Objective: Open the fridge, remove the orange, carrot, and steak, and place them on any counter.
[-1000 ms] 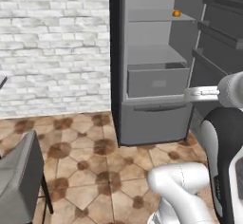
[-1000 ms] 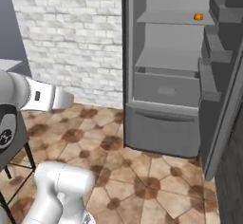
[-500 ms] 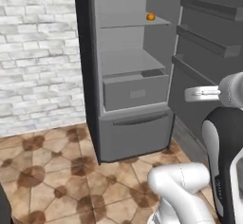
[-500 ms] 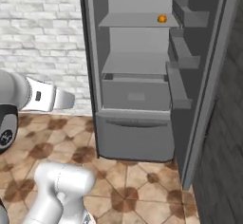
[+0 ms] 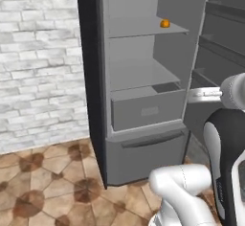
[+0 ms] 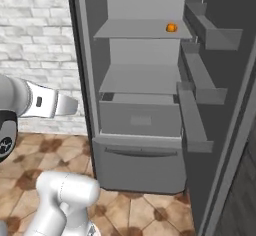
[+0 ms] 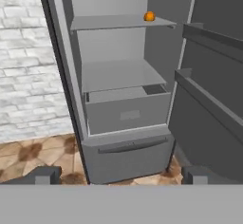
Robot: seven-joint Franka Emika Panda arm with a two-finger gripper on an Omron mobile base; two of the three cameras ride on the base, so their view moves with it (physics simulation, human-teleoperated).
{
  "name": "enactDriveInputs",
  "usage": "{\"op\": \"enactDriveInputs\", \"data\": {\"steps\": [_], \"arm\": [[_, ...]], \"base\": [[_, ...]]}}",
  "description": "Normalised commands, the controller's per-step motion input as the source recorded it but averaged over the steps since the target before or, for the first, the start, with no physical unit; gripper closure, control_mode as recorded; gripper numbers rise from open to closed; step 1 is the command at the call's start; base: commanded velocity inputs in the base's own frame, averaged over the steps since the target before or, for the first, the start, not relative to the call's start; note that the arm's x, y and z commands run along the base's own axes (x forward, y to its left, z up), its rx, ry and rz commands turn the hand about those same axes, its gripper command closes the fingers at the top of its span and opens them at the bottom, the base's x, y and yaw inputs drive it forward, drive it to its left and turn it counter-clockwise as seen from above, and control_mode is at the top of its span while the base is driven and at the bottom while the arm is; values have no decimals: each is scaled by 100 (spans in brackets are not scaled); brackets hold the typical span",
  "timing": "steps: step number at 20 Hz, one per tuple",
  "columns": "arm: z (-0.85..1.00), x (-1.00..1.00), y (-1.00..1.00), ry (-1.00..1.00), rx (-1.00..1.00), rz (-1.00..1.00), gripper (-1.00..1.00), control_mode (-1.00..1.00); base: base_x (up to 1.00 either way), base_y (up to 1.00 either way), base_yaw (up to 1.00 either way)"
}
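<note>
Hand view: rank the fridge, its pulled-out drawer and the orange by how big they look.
1. The fridge, largest; it runs past the frame.
2. The drawer, under the lower shelf.
3. The orange, a small dot on the upper shelf; it sits farthest back, though it is clearly smallest anyway.

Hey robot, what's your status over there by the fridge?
Gripper open, empty. Fridge door open; orange on upper shelf. Nothing blocking the way to it.
</note>
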Motion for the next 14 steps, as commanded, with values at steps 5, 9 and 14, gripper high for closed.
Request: {"op": "enactDriveInputs", "data": {"steps": [5,9,14], "arm": [[0,0,0,0,0,0,-100,100],[0,0,0,0,0,0,-100,100],[0,0,0,0,0,0,-100,100]], "base": [[81,-27,0],[64,-39,0],[60,-42,0]]}}
